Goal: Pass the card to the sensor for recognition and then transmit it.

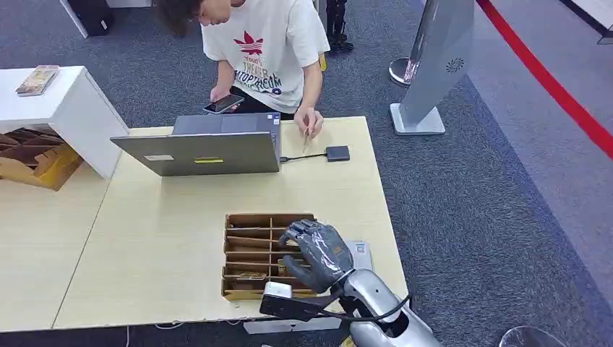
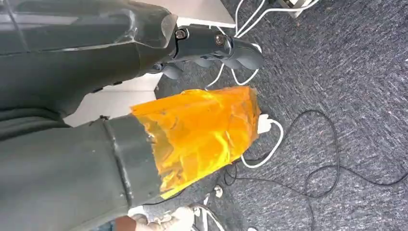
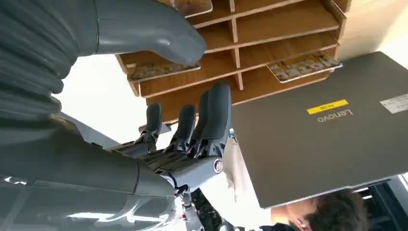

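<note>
A wooden card rack lies near the table's front edge, with cards lying in some of its slots. My right hand hovers over the rack's right side. Its thumb and fingers are apart with nothing between them, and the thumb tip is close over one card. The small dark sensor sits at the far side, cabled to a grey laptop. A person holds a card just left of the sensor. My left hand hangs over the carpet, holding nothing.
The person crouches behind the table with a phone in the other hand. A white cabinet and cardboard box stand at left. A grey sign stand is on the carpet at right. Cables lie on the floor.
</note>
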You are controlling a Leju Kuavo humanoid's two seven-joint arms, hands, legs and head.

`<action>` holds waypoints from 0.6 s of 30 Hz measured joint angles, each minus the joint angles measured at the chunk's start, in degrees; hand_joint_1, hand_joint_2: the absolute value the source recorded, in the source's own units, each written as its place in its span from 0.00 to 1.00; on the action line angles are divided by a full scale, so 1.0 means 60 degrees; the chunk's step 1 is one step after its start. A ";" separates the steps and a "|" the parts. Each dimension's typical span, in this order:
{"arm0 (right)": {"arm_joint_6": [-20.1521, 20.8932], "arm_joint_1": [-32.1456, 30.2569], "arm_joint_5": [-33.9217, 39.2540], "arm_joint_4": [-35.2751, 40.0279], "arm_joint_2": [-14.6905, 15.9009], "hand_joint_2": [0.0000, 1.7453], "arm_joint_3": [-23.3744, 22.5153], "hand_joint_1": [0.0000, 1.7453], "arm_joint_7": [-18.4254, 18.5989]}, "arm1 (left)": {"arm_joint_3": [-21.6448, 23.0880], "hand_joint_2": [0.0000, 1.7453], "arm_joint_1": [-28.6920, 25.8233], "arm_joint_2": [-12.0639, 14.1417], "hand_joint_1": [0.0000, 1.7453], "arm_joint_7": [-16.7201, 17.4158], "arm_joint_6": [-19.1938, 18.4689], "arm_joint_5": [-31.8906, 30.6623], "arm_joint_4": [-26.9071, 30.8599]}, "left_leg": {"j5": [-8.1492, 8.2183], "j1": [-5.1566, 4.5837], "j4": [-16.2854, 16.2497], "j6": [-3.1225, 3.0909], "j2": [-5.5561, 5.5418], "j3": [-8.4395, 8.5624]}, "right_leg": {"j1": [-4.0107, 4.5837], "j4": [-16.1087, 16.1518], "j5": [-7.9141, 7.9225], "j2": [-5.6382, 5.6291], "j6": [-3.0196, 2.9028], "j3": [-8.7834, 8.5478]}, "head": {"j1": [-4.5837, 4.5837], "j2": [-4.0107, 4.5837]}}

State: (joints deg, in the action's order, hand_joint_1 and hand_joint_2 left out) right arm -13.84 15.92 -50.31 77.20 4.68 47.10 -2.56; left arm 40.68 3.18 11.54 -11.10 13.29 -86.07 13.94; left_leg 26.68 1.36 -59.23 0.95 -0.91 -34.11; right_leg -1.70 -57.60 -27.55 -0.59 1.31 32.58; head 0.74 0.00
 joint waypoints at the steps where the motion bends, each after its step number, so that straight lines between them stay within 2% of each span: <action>1: 0.0000 0.0000 0.0007 -0.0026 0.0000 1.00 0.0004 0.51 0.0000 | 0.0029 0.00 0.0000 0.0007 0.00 -0.0004 0.0000 -0.0014 0.0000 | 0.0000 0.0000 0.0000 0.0000 0.0000 0.0000 | 0.0000 0.0000 0.0000 0.0000 0.0000 0.0000 | 0.0000 0.0000; 13: -0.0022 0.0017 0.0044 -0.0251 0.0000 1.00 0.0007 0.50 0.0029 | 0.0200 0.00 0.0011 0.0073 0.00 -0.0095 0.0000 -0.0062 0.0000 | 0.0000 0.0000 0.0000 0.0000 0.0000 0.0000 | 0.0000 0.0000 0.0000 0.0000 0.0000 0.0000 | 0.0000 0.0000; 18: -0.0229 0.0085 0.0044 -0.0364 0.0000 1.00 0.0007 0.51 0.0102 | 0.0378 0.00 0.0018 0.0087 0.00 -0.0117 0.0022 -0.0058 0.0000 | 0.0000 0.0000 0.0000 0.0000 0.0000 0.0001 | 0.0000 0.0000 0.0000 0.0000 0.0000 0.0000 | 0.0000 0.0000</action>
State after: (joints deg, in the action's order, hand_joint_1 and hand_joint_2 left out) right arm -15.21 16.43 -50.05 75.01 4.68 47.15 -1.95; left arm 42.95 3.28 12.07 -11.80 13.42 -86.42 13.94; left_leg 26.68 1.36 -59.24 0.95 -0.91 -34.10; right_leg -1.70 -57.60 -27.54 -0.59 1.31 32.58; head 0.74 0.00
